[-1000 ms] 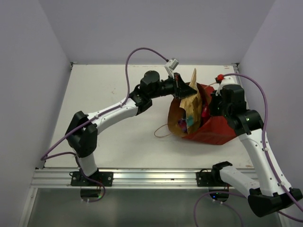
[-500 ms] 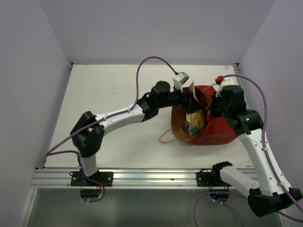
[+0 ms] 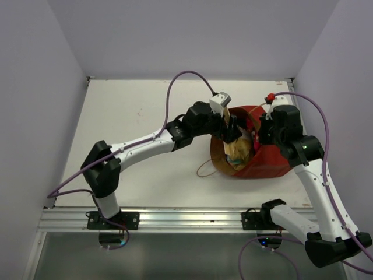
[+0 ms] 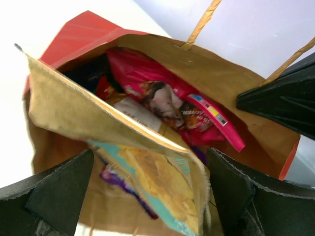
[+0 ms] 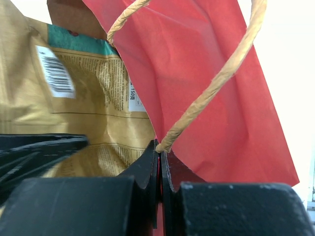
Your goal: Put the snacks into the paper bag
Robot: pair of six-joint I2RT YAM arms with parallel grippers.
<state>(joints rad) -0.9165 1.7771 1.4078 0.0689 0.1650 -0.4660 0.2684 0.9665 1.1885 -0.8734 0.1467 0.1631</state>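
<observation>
Shows the paper bag right of centre in the top view, mouth turned left. Has the left gripper spread wide at that mouth, tan kraft pouch between its fingers, partly inside. Shows most of a pink packet, but hides most of a purple packet behind the pouch. Pinches the bag's red edge beside a string handle with the right gripper, jaws fully together. Leaves other packets unreadable.

Tan pouch now lower in bag, left end effector open
</observation>
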